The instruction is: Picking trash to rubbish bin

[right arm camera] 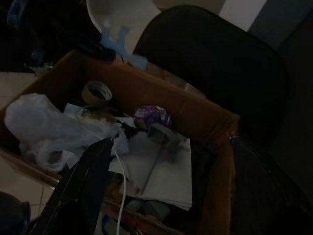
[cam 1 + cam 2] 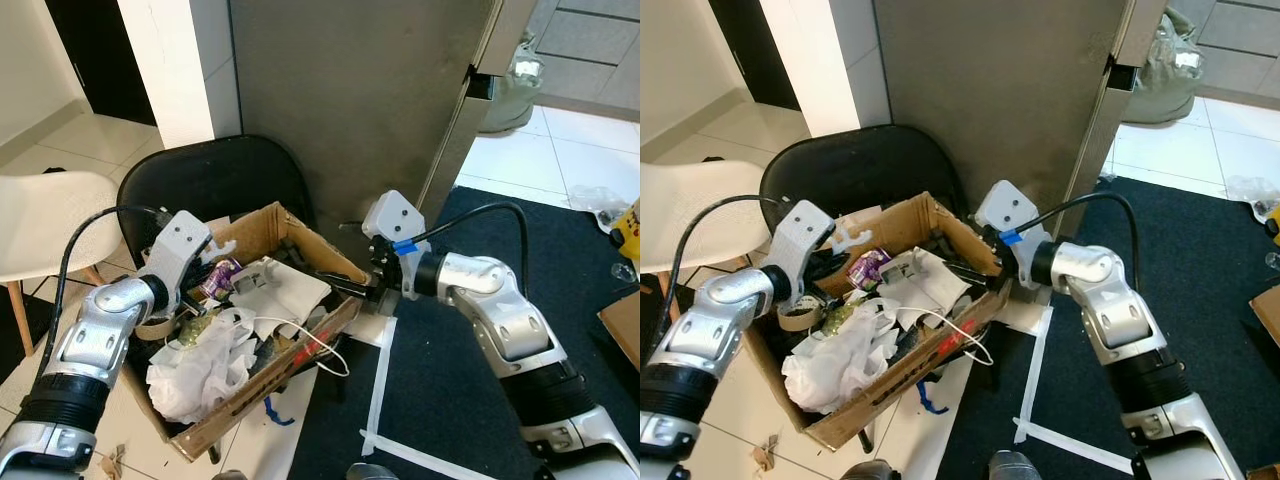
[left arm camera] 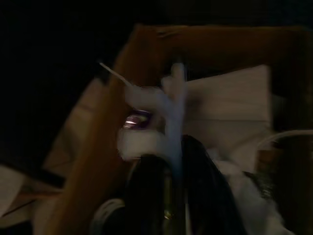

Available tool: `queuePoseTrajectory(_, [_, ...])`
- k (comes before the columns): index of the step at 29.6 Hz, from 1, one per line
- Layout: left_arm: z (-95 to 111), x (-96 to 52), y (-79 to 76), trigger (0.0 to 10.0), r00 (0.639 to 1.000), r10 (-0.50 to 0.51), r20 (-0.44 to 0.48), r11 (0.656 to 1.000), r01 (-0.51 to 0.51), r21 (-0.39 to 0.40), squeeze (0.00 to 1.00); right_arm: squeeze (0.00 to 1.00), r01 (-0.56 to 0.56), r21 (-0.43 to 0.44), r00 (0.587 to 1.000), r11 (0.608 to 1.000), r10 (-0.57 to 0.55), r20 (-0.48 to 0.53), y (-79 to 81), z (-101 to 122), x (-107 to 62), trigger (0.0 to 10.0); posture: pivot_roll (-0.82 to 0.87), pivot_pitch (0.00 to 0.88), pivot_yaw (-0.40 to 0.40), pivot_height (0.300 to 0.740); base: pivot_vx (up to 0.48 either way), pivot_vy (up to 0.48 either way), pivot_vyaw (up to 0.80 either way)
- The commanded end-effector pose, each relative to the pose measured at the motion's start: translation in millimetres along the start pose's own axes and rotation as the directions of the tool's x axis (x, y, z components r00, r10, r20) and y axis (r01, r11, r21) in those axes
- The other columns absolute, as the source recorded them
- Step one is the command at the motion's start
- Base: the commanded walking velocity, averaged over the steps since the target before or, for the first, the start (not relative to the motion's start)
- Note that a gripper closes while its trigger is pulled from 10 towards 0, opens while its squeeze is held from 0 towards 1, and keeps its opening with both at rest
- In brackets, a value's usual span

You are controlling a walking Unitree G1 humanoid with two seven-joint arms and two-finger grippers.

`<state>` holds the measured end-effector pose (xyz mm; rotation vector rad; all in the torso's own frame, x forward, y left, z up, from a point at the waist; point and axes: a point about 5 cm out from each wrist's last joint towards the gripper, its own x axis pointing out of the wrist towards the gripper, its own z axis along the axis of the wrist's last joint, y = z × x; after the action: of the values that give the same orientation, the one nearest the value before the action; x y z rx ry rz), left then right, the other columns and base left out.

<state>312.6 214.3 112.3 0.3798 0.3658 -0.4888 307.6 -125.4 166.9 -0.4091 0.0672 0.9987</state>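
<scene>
In the left eye view, a brown cardboard box (image 2: 300,345) serving as the rubbish bin sits at the lower centre of the frame, in front of a black chair (image 2: 215,180). It is stuffed with trash: crumpled white plastic (image 2: 200,365) at the lower left, flat white paper (image 2: 290,290) in the middle, a purple can (image 2: 220,275) and a thin white cable (image 2: 315,345) trailing over the near wall. The left gripper (image 2: 205,262) hangs over the box's left side, clenched on a pale white scrap (image 2: 222,247) that sticks out toward the middle of the frame. The right gripper (image 2: 345,287) reaches over the box's right wall at centre frame, its black fingers (image 2: 335,282) lying inside the box; whether they are parted or closed I cannot tell from here

In the right eye view, the same box stands left of centre, with a roll of tape (image 2: 795,315) near its left wall and a white chair (image 2: 680,215) at the left edge. A dark carpet (image 2: 1200,290) covers the right side

The left wrist view is dark and blurred: two black fingers (image 3: 146,188) at the bottom centre pinch the white scrap (image 3: 168,105), which rises toward the box's brown rim (image 3: 146,44)

In the right wrist view, two black fingers (image 1: 85,183) stand well apart at the lower left and lower right, released, with paper (image 1: 161,169) and the purple can (image 1: 151,117) between and beyond them
</scene>
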Motion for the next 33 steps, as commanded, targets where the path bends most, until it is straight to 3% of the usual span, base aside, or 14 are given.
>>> queuePoseTrajectory(1, [2, -3.8, 11.4, 10.0, 0.998, 0.059, -0.010, 0.998, -0.059, 0.001, 1.00, 0.00, -0.006, -0.010, 0.999, 1.000, 0.006, -0.043, 1.4, -5, 0.1, 10.0, -0.03, 0.000, -0.019, 0.740, 0.000, 0.000, 0.00])
queuePoseTrajectory(8, [13, -5.8, 11.7, 10.0, 0.998, 0.046, 0.041, 0.999, -0.046, -0.013, 1.00, 0.00, -0.002, -0.009, 0.998, 1.000, 0.001, -0.056, 0.5, -8, -1.3, 10.0, -0.03, 0.000, -0.021, 0.740, 0.000, 0.000, 0.00])
queuePoseTrajectory(9, [26, -5.9, 2.7, 10.0, 0.992, -0.018, 0.128, 0.998, 0.025, -0.053, 0.46, 0.00, -0.001, -0.007, 0.998, 1.000, 0.001, -0.058, 0.1, -9, -1.5, 10.0, -0.03, 0.000, -0.021, 0.740, 0.000, 0.000, 0.00])
queuePoseTrajectory(10, [37, -6.7, -4.1, 10.0, 0.977, -0.059, 0.207, 0.995, 0.074, -0.065, 0.00, 0.00, 0.003, -0.005, 0.998, 1.000, -0.003, -0.055, -0.2, -9, -1.4, 10.0, -0.03, 0.000, -0.021, 0.740, 0.000, 0.000, 0.00])
queuePoseTrajectory(11, [37, -6.7, -4.1, 10.0, 0.977, -0.059, 0.207, 0.995, 0.074, -0.065, 0.00, 0.00, 0.003, -0.005, 0.998, 1.000, -0.003, -0.055, -0.2, -9, -1.4, 10.0, -0.03, 0.000, -0.021, 0.740, 0.000, 0.000, 0.00])
queuePoseTrajectory(12, [45, -7.5, -8.3, 10.0, 0.963, -0.081, 0.256, 0.992, 0.102, -0.069, 0.00, 0.00, 0.005, -0.005, 0.999, 1.000, -0.006, -0.053, -0.4, -9, -1.3, 10.0, -0.03, 0.000, -0.021, 0.740, 0.000, 0.000, 0.00])
queuePoseTrajectory(14, [67, -8.9, -13.7, 10.0, 0.913, -0.076, 0.401, 0.978, 0.147, -0.150, 0.00, 0.00, 0.023, 0.015, 0.999, 1.000, -0.023, -0.039, -2.1, -9, -0.8, 10.0, -0.03, 0.000, -0.023, 0.740, 0.000, 0.000, 0.00])
queuePoseTrajectory(16, [72, -9.2, -14.2, 10.0, 0.901, -0.069, 0.429, 0.973, 0.156, -0.172, 0.00, 0.00, 0.027, 0.020, 0.999, 0.999, -0.027, -0.036, -2.5, -9, -0.6, 10.0, -0.03, 0.000, -0.023, 0.740, 0.000, 0.000, 0.00])
queuePoseTrajectory(18, [93, -4.2, -21.6, 10.0, 0.834, -0.014, 0.552, 0.956, 0.173, -0.236, 0.00, 0.00, 0.059, 0.092, 0.998, 0.994, -0.062, 0.033, -4.6, -5, 2.1, 10.0, -0.04, 0.000, -0.018, 0.740, 0.000, 0.000, 0.00])
queuePoseTrajectory(19, [93, -4.2, -21.6, 10.0, 0.834, -0.014, 0.552, 0.956, 0.173, -0.236, 0.00, 0.00, 0.059, 0.092, 0.998, 0.994, -0.062, 0.033, -4.6, -5, 2.1, 10.0, -0.04, 0.000, -0.018, 0.740, 0.000, 0.000, 0.00])
queuePoseTrajectory(22, [111, 11.2, -38.5, 10.0, 0.767, 0.037, 0.640, 0.931, 0.207, -0.302, 0.00, 0.00, 0.078, 0.275, 0.975, 0.958, -0.130, 0.179, -7.5, 6, 6.6, 10.0, -0.05, 0.000, -0.015, 0.740, 0.000, 0.000, 0.00])
queuePoseTrajectory(23, [115, 20.2, -47.4, 10.0, 0.761, 0.041, 0.647, 0.916, 0.230, -0.328, 0.00, 0.00, 0.066, 0.345, 0.962, 0.936, -0.152, 0.229, -4.7, 10, 11.0, 10.0, -0.05, 0.000, -0.014, 0.740, 0.000, 0.000, 0.00])
queuePoseTrajectory(27, [116, 30.2, -66.0, 10.0, 0.780, -0.049, 0.623, 0.928, 0.267, -0.261, 0.00, 0.00, 0.010, 0.369, 0.959, 0.929, -0.114, 0.260, 10.9, 7, 22.0, 10.0, -0.05, 0.000, -0.014, 0.740, 0.000, 0.000, 0.00])
queuePoseTrajectory(33, [117, 32.7, -60.5, 10.0, 0.791, -0.040, 0.611, 0.923, 0.263, -0.280, 0.00, 0.00, 0.013, 0.380, 0.956, 0.925, -0.123, 0.268, 3.9, 7, 18.9, 10.0, -0.05, 0.000, -0.012, 0.740, 0.000, -0.308, 0.00])
